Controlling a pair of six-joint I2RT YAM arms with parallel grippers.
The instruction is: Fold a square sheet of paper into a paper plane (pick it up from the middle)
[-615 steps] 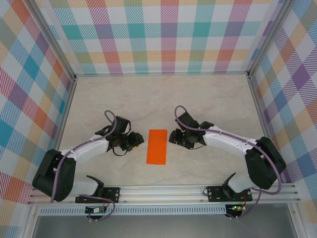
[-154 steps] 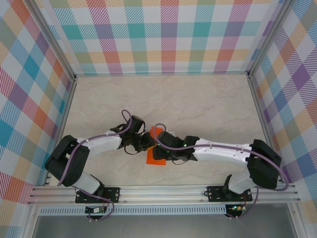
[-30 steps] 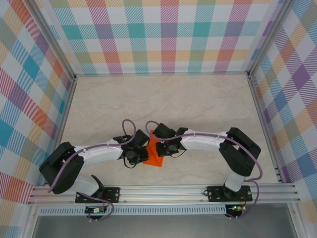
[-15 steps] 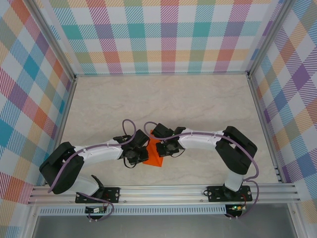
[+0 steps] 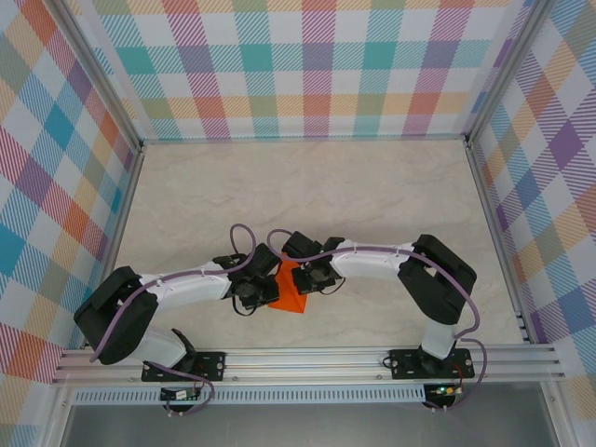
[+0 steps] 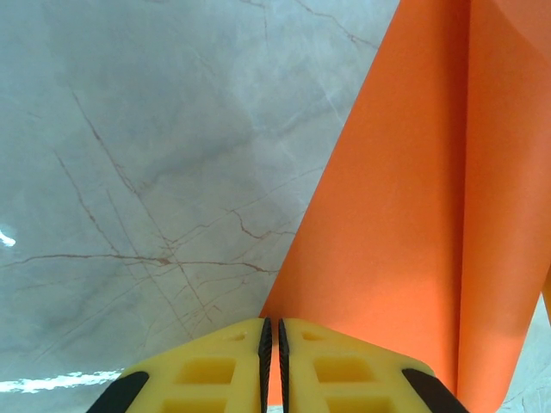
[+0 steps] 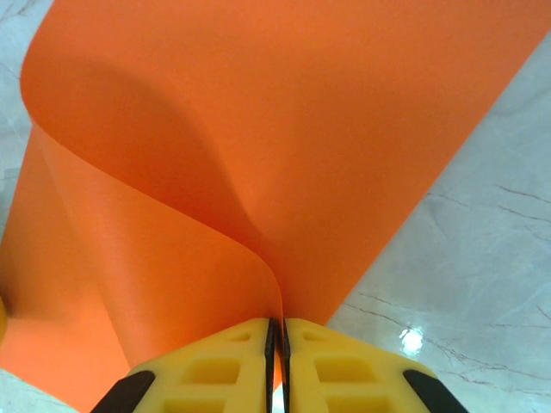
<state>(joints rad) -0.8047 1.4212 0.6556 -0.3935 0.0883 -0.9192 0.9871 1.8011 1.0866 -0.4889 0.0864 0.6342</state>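
Right pincer (image 7: pixel 277 325) pinches thin orange sheet (image 7: pixel 258 129) (curled, smooth); veined marble tabletop (image 7: pixel 456 258).

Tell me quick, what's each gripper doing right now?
Left gripper: closed, pinching the edge of the orange paper.
Right gripper: closed, pinching a curled-up part of the same paper.

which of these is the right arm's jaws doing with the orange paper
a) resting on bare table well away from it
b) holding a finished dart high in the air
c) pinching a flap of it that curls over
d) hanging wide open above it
c: in the right wrist view the yellow right jaws are closed on the orange paper, whose flap curls over from the pinch above the table.
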